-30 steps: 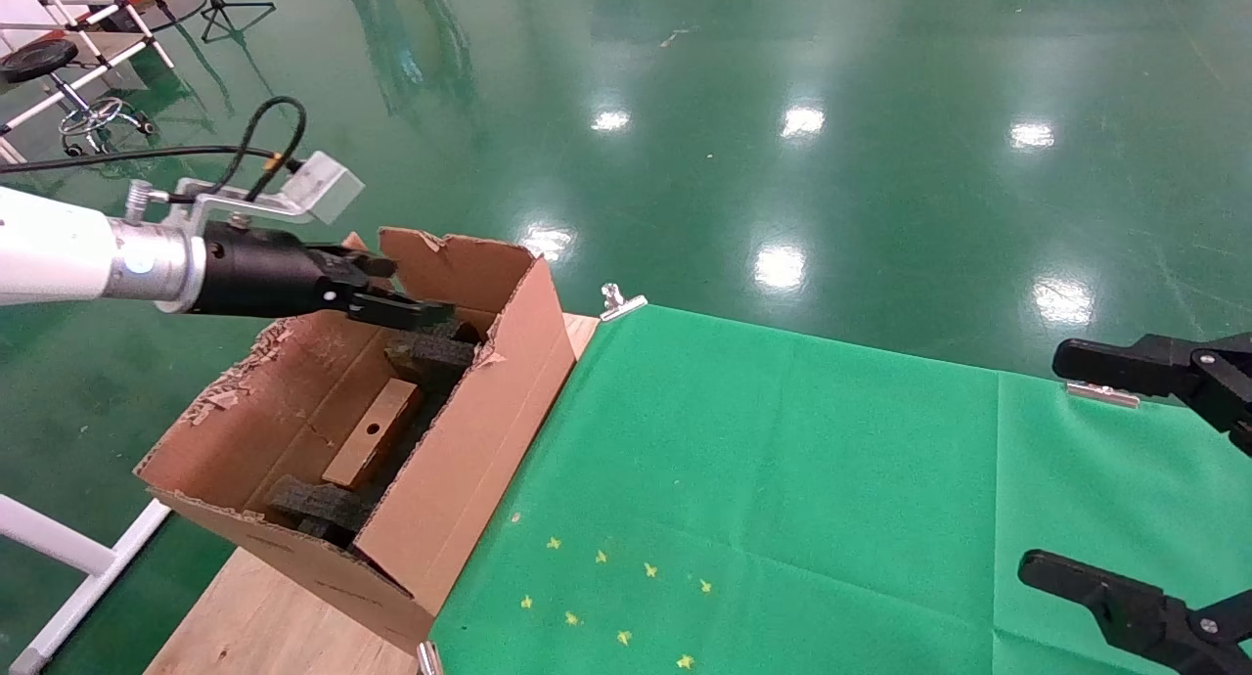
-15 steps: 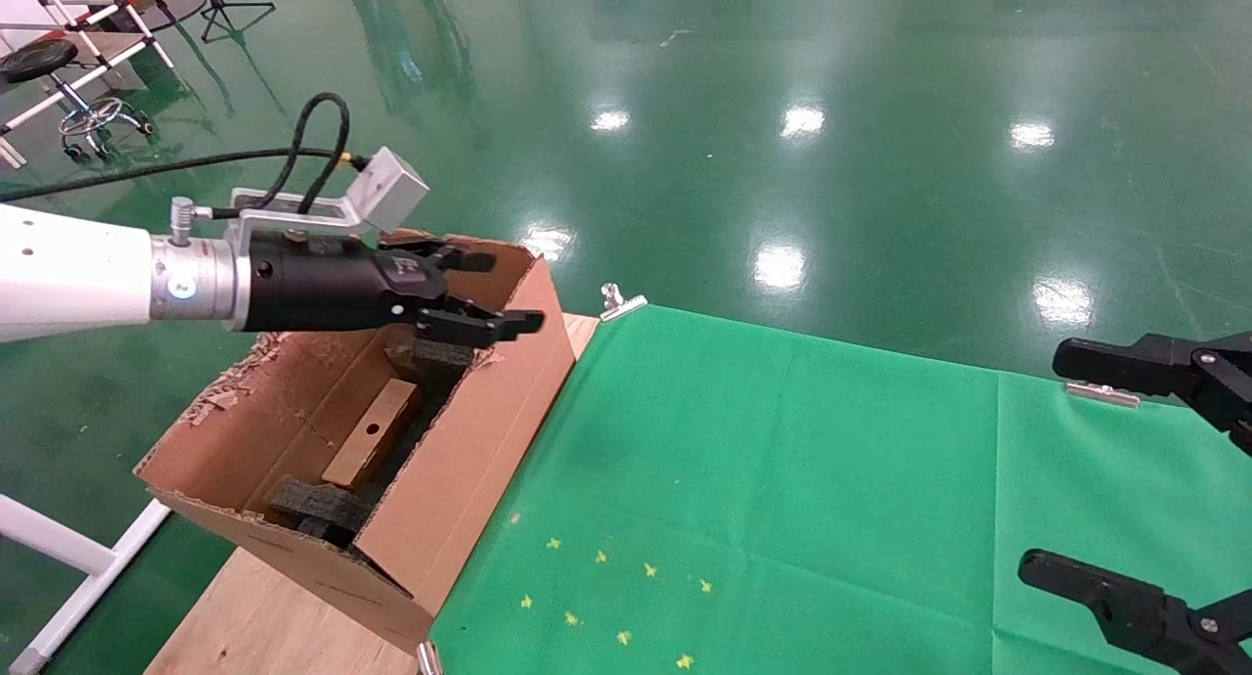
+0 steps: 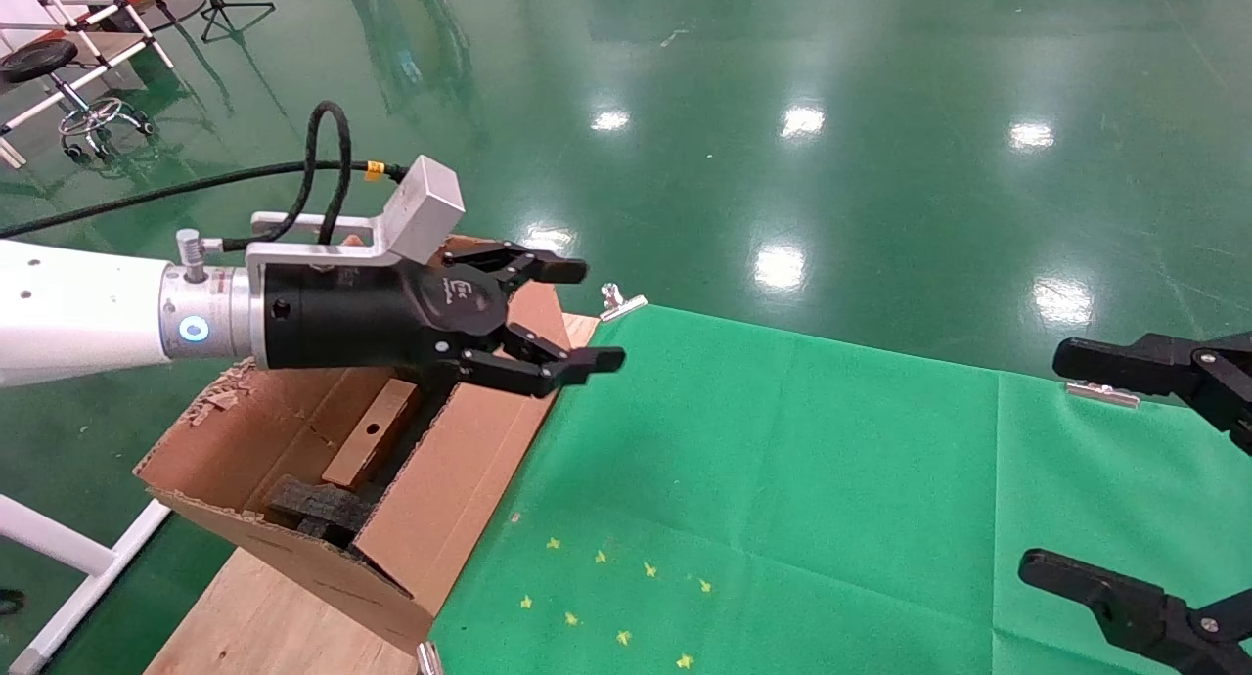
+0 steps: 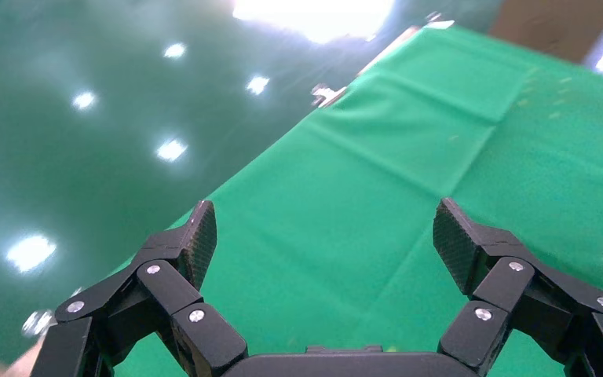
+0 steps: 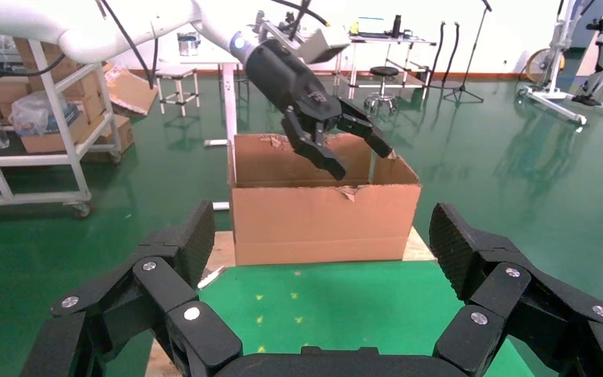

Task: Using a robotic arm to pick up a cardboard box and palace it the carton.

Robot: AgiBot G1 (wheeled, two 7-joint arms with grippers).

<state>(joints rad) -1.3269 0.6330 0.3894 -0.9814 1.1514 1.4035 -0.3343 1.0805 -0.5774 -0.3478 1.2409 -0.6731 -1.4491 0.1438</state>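
The cardboard box [image 3: 373,445] lies inside the carton [image 3: 460,479], leaning between black foam blocks [image 3: 315,504]; it looks light and stiff, a thin slab, and its taped faces may be slippery, so a pinch across the two broad faces near the middle seems the surest hold; its long axis runs along the carton's length, the narrow edge with the round hole facing up; the left gripper [image 3: 575,315] hovers above the carton's table-side wall, fingers spread and empty; the right gripper [image 5: 323,255] is parked over the green cloth [image 3: 782,479], fingers spread too.
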